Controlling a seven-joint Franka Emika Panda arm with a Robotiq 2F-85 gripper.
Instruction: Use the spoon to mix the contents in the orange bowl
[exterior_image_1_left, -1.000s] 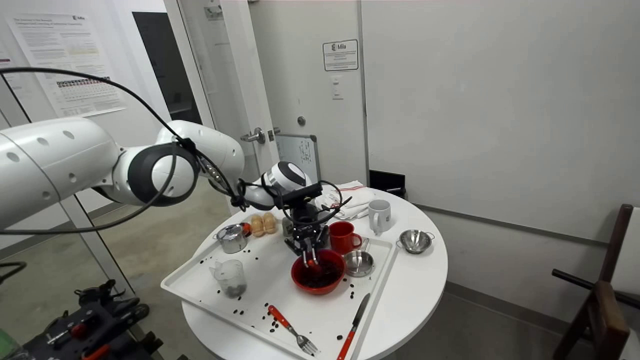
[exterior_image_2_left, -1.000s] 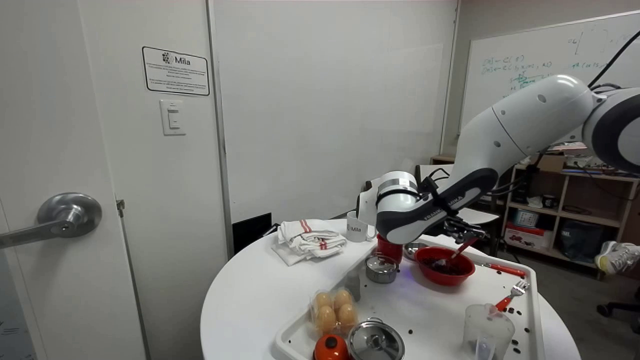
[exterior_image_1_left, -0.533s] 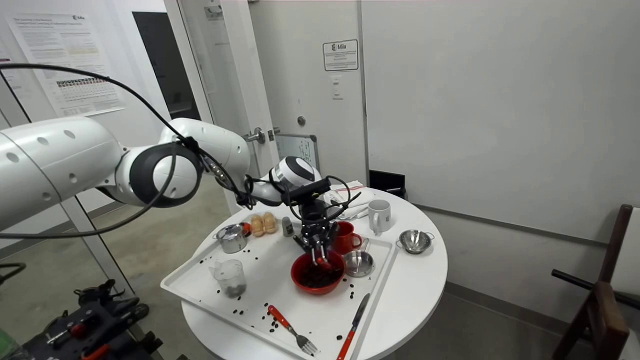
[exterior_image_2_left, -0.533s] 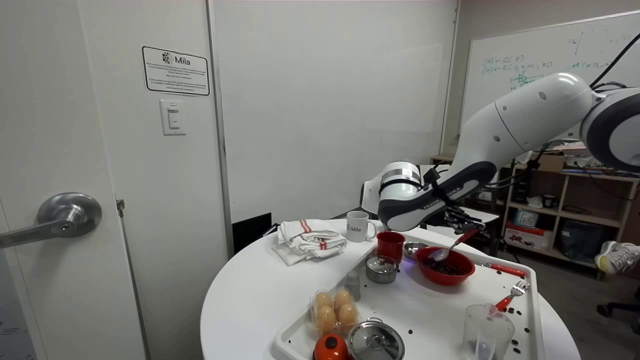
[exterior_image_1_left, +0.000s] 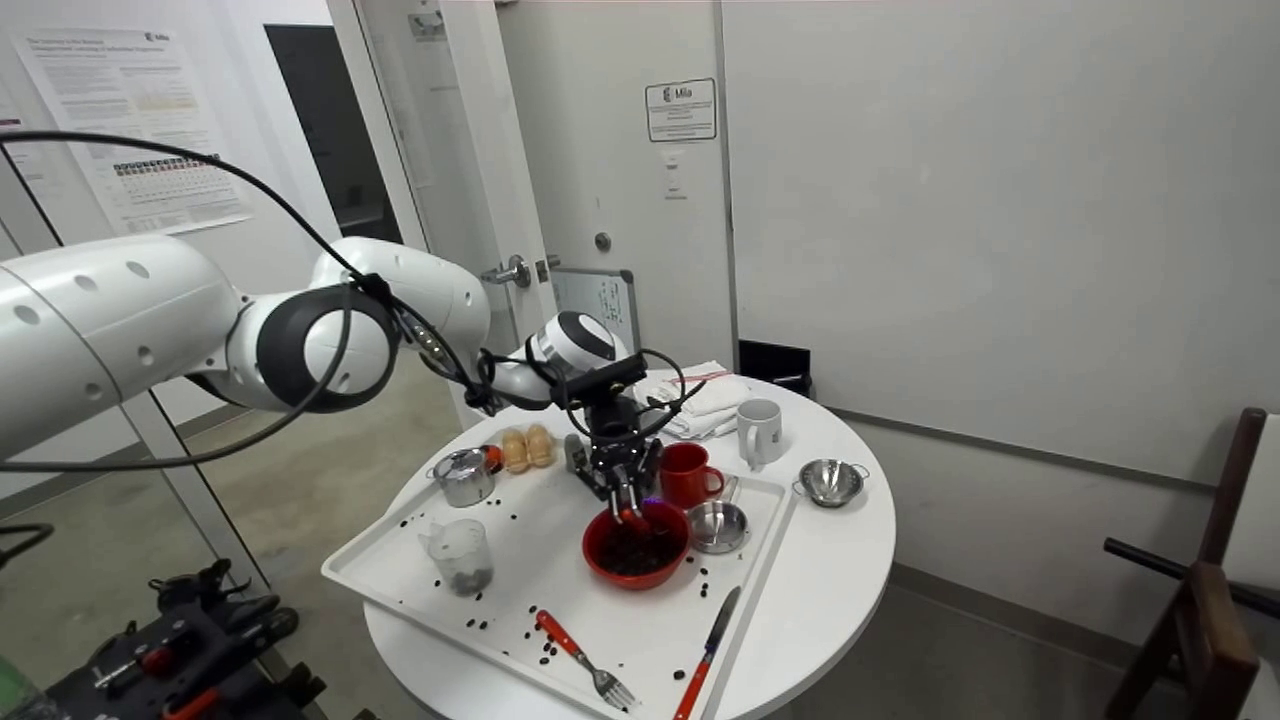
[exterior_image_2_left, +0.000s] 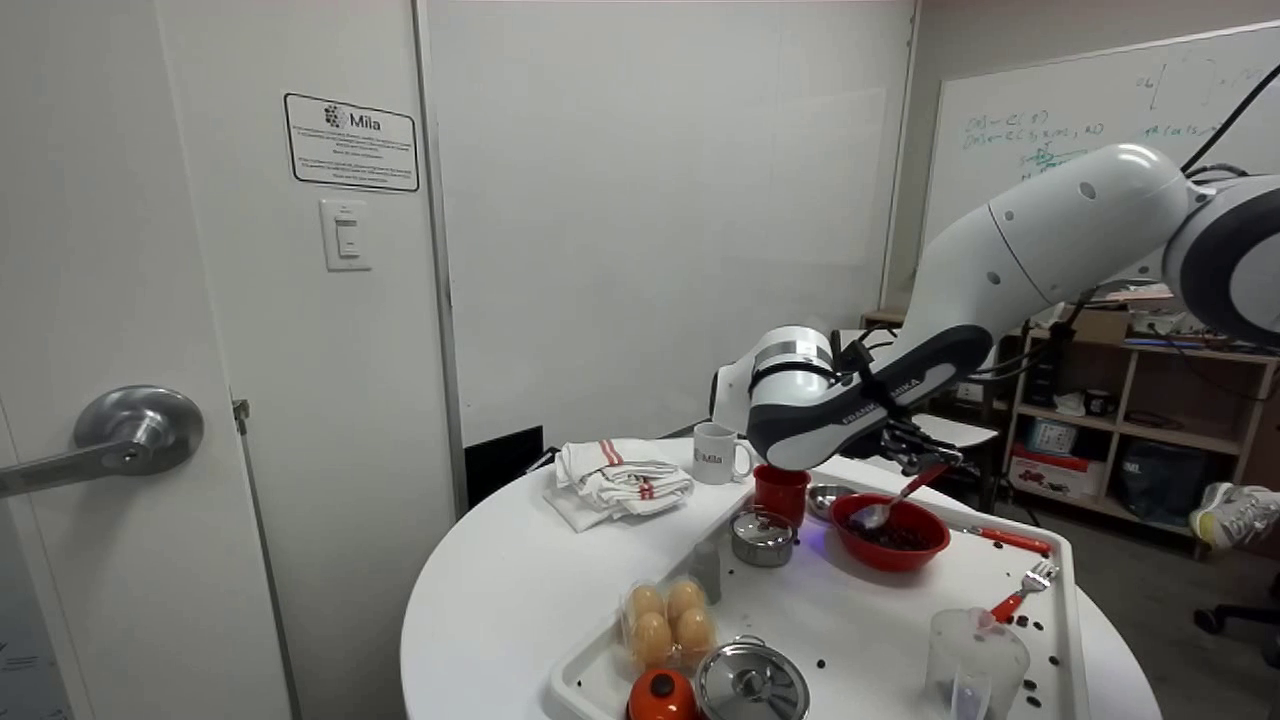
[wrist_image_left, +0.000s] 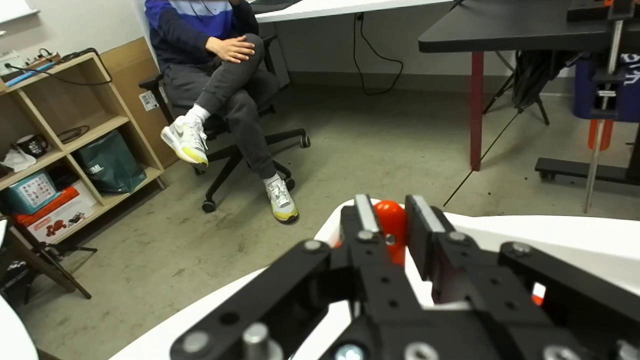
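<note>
The orange bowl (exterior_image_1_left: 636, 576), wide and red-orange, stands on the white tray with dark beans inside; it also shows in an exterior view (exterior_image_2_left: 893, 560). My gripper (exterior_image_1_left: 627, 508) is over the bowl's far rim, fingers angled down; it also shows in an exterior view (exterior_image_2_left: 932, 464). It is shut on the red-orange handle of the spoon (exterior_image_2_left: 918, 481), whose handle end shows between the fingers (wrist_image_left: 392, 225) in the wrist view. The spoon is tilted, its metal head inside the bowl by the rim; the head's lower edge meets the dark beans. The bowl is out of sight in the wrist view.
The red cup (exterior_image_1_left: 686, 478) and a small metal bowl (exterior_image_1_left: 718, 527) stand close beside the bowl. A fork (exterior_image_1_left: 585, 660), a knife (exterior_image_1_left: 708, 655), a clear measuring cup (exterior_image_1_left: 460, 557) and loose beans lie on the tray (exterior_image_1_left: 375, 578). A grey shaker (exterior_image_2_left: 705, 572) and eggs (exterior_image_2_left: 670, 620) are further off.
The gripper swung toward the red cup, then back part of the way. The spoon's head, sunk lower a second ago, now shows more and sits nearer the bowl's rim. The bowl has stayed put.
</note>
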